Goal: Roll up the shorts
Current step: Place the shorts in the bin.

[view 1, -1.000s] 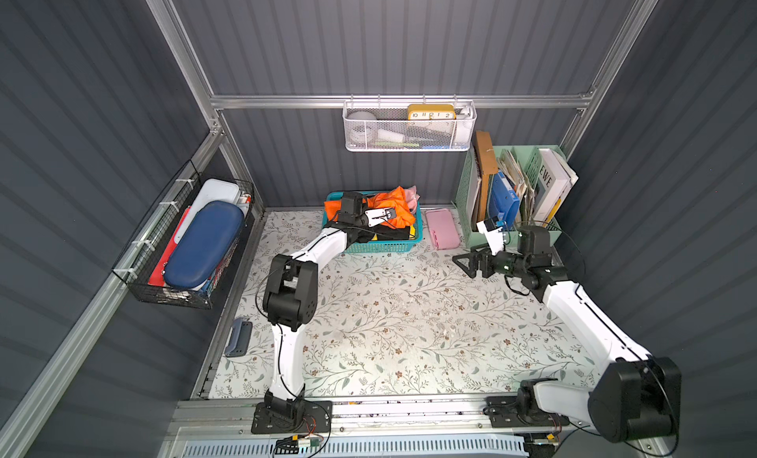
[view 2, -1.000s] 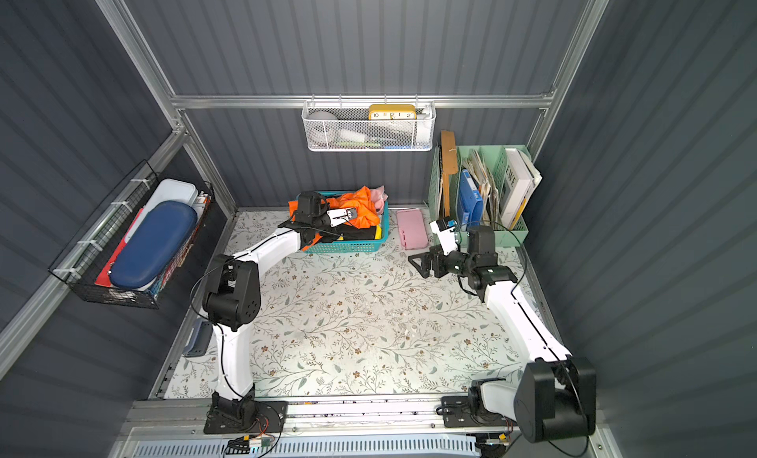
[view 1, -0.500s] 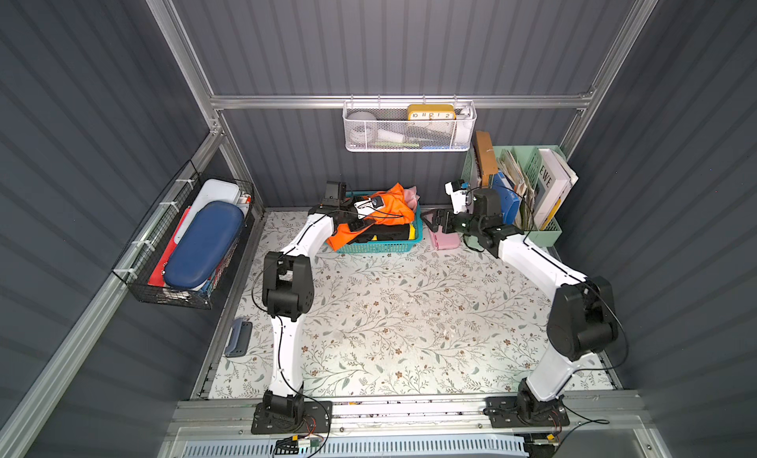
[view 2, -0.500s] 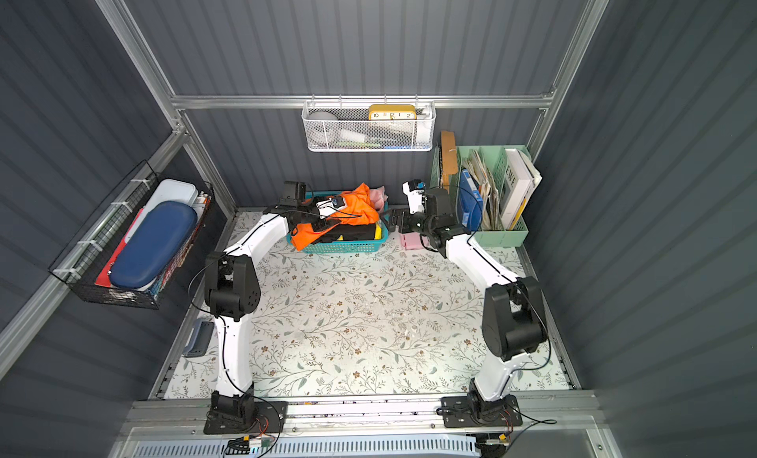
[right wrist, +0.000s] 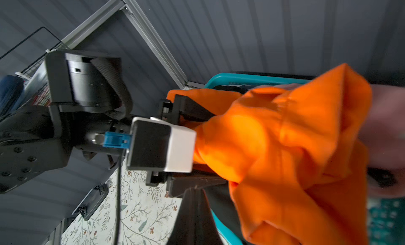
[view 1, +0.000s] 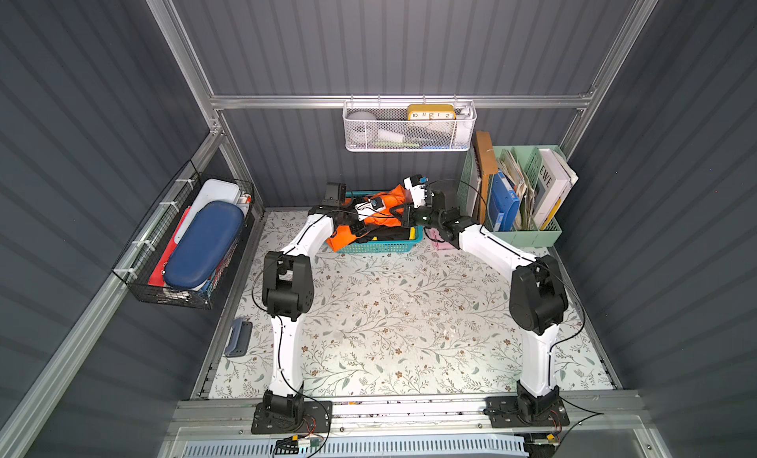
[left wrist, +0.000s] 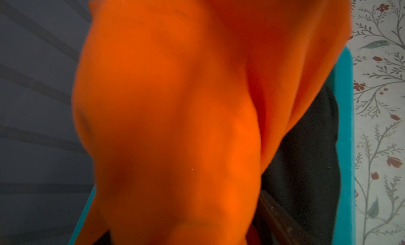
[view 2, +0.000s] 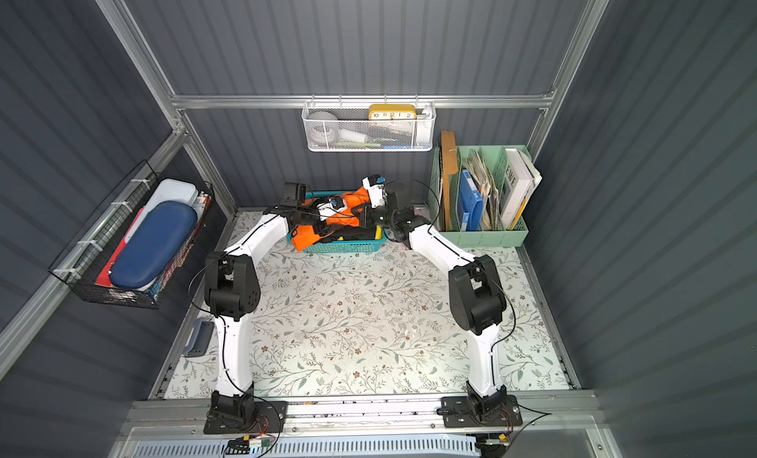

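Observation:
The orange shorts (view 1: 348, 239) are bunched in the teal basket (view 1: 381, 247) at the back, and one end hangs over its front left rim. The black shorts (view 1: 385, 233) lie under them. Orange cloth (left wrist: 175, 114) fills the left wrist view. My left gripper (view 1: 359, 229) reaches into the basket. In the right wrist view its fingers (right wrist: 188, 110) stand wide apart, open, with orange cloth (right wrist: 285, 149) bulging between them. My right gripper (right wrist: 192, 202) is shut at the basket's edge. Its tips are higher than the left gripper's lower finger, and nothing shows between them.
A pink thing (view 1: 437, 245) lies just right of the basket. A green file holder (view 1: 528, 231) with books stands at the back right. A white mesh basket (view 1: 409, 134) hangs on the back wall, a black wire basket (view 1: 180, 251) on the left wall.
My right arm swung from the right side over to the basket and its gripper went from open to shut. My left gripper opened. The orange shorts now spill over the basket's rim.

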You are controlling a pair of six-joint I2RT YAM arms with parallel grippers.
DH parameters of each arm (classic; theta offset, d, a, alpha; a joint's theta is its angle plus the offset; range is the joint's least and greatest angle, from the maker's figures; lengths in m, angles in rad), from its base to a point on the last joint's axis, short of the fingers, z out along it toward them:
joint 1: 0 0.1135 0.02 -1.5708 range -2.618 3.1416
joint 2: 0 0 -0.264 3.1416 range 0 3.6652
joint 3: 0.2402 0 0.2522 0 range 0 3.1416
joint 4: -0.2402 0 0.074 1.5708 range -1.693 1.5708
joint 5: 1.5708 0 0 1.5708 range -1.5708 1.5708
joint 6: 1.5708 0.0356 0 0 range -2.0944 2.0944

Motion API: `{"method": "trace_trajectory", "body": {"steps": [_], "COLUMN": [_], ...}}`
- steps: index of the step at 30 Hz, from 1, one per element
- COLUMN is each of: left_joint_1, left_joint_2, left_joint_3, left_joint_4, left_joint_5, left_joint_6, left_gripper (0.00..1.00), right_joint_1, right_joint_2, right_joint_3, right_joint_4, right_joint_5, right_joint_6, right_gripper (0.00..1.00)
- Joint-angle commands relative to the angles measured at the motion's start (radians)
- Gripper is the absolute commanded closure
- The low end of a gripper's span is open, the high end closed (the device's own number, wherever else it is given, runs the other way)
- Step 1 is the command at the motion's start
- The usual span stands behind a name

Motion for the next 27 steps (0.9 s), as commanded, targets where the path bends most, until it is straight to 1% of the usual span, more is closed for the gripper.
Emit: {"method": "trace_trajectory", "body": {"steps": [1,3,5,7,9,11,15,16,17,18,22,26,27], "left_joint_1": [-0.002,0.002,0.009,0.016,0.023,0.031,0.048,0.053,0.059,0.062,0.076,0.103,0.104], "left_joint_2": [0.047,0.045,0.029,0.011,-0.010,-0.030,-0.056,-0.068,-0.086,-0.108,-0.237,-0.306,-0.321], "left_joint_3": [0.011,0.017,0.018,0.018,0.010,0.000,-0.015,-0.023,-0.032,-0.049,-0.141,-0.124,-0.135], "left_joint_4": [-0.084,-0.075,-0.063,-0.059,-0.053,-0.047,-0.012,0.006,0.030,0.058,0.216,0.262,0.287], "left_joint_5": [0.059,0.064,0.076,0.087,0.086,0.126,0.154,0.161,0.172,0.185,0.260,0.388,0.403], "left_joint_6": [-0.037,-0.041,-0.044,-0.052,-0.052,-0.055,-0.087,-0.105,-0.126,-0.146,-0.247,-0.353,-0.375], "left_gripper": [0.24,0.24,0.24,0.23,0.23,0.23,0.21,0.14,0.09,0.01,0.01,0.00,0.00], "right_joint_1": [0.010,0.005,-0.003,-0.011,-0.018,-0.021,-0.027,-0.029,-0.028,-0.029,-0.031,-0.030,-0.030], "right_joint_2": [0.078,0.155,0.223,0.259,0.278,0.290,0.320,0.328,0.342,0.354,0.396,0.412,0.412], "right_joint_3": [0.124,0.206,0.248,0.252,0.227,0.212,0.245,0.256,0.276,0.295,0.365,0.391,0.391], "right_joint_4": [-0.083,-0.157,-0.152,-0.118,-0.045,0.015,-0.011,-0.024,-0.046,-0.072,-0.174,-0.213,-0.216], "right_joint_5": [0.037,0.060,0.030,0.023,0.021,0.029,0.063,0.071,0.076,0.084,0.097,0.107,0.106], "right_joint_6": [0.015,0.078,0.149,0.189,0.233,0.259,0.287,0.294,0.296,0.296,0.298,0.305,0.305], "right_gripper": [1.00,1.00,1.00,1.00,1.00,1.00,1.00,1.00,1.00,1.00,1.00,1.00,1.00]}}
